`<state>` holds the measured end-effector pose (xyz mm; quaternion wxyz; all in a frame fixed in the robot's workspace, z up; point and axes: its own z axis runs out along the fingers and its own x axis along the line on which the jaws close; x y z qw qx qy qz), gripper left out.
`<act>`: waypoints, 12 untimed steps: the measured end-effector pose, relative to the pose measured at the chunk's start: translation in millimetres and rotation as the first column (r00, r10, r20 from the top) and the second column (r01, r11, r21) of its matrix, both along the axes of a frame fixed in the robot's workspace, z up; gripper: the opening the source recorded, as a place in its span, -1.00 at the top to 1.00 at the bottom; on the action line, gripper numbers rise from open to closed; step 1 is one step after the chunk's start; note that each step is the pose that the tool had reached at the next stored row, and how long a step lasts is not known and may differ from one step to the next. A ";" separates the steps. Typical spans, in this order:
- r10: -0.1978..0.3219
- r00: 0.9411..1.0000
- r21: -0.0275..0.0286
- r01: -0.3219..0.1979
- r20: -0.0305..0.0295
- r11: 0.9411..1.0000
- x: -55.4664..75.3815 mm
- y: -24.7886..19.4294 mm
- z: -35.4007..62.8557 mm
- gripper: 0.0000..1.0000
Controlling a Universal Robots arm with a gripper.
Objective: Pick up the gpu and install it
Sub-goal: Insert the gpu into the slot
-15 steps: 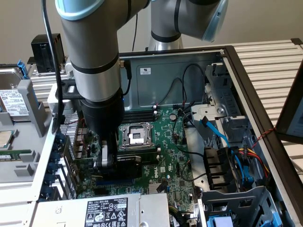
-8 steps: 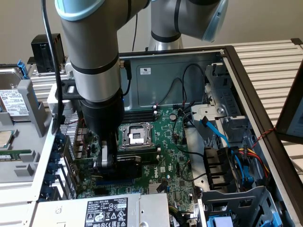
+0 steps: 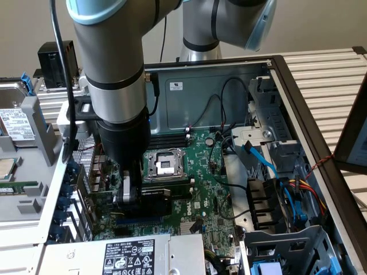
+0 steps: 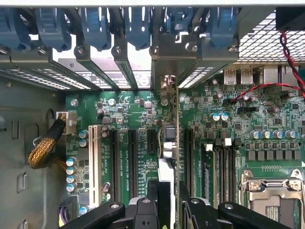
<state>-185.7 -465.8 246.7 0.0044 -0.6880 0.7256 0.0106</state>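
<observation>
Holding the gpu (image 4: 167, 143) edge-on between its fingers, the tool (image 4: 167, 210) is seen in the wrist view clenched on the card's upper edge, low inside the open computer case (image 3: 298, 86).

Findings, read across the wrist view from its left:
- A braided cable bundle (image 4: 45, 145) is noted near the case wall, well apart from the card.
- A white expansion slot (image 4: 94, 164) and several black slots (image 4: 131, 162) are observed unoccupied on the motherboard (image 4: 128, 107).
- The card is seen standing upright over the slot row, its metal end bracket (image 4: 167, 62) reaching up into a rear opening among the blue retention clips (image 4: 97, 26).
- RAM slots (image 4: 219, 167) and the CPU socket (image 4: 271, 195) lie beyond.

In the exterior view the tool (image 3: 127, 192) is placed low over the board, just beside the CPU socket (image 3: 163, 165).

Whether the card is fully seated cannot be told. Judgement: the card should be kept vertical and parallel to its slot, the bracket guided cleanly into the rear opening, and pressure applied evenly so neither end is tilted.
</observation>
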 end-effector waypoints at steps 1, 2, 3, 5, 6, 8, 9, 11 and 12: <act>0.000 1.000 0.000 0.000 0.000 1.000 0.0 0.0 0.0 0.47; 0.000 1.000 0.000 0.000 0.000 1.000 0.0 0.0 0.0 0.47; 0.000 1.000 0.000 0.000 0.000 1.000 0.0 0.0 0.0 0.47; 0.000 1.000 0.000 0.000 0.000 1.000 0.0 0.0 0.0 0.47; 0.000 1.000 0.000 0.000 0.000 1.000 0.0 0.0 0.0 0.47; 0.000 1.000 0.000 0.000 0.000 1.000 -0.1 0.0 0.1 0.47; 0.000 1.000 0.000 0.000 0.000 1.000 -0.1 0.0 0.1 0.47; 0.000 1.000 0.000 0.000 0.000 1.000 -0.2 0.0 0.1 0.47; 0.000 1.000 0.000 0.000 0.000 1.000 -0.2 0.0 0.1 0.47</act>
